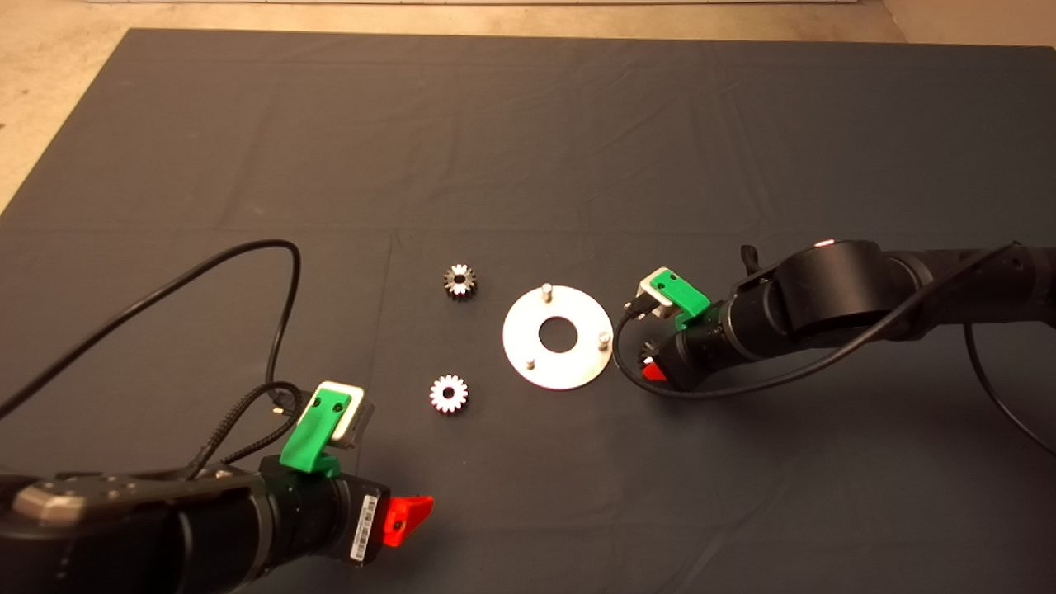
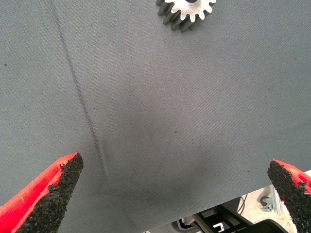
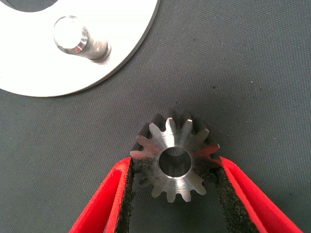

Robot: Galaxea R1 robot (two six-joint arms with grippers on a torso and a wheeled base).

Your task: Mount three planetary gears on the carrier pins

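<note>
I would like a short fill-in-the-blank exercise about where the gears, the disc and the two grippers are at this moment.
1. The right gripper is shut on one ____.
2. The number of planetary gears lying free on the mat is ____.
3. All three carrier pins on the disc are still ____.
4. The left gripper hangs over the mat with its fingers ____.

Missing words: gear; two; bare; open

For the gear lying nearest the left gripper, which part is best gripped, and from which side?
That planetary gear lies flat on the mat, bore up, apart from the disc and the other loose gear. Probably best to come straight down and pinch its toothed rim across the width, as the right gripper does with its gear. The left gripper is open.
</note>
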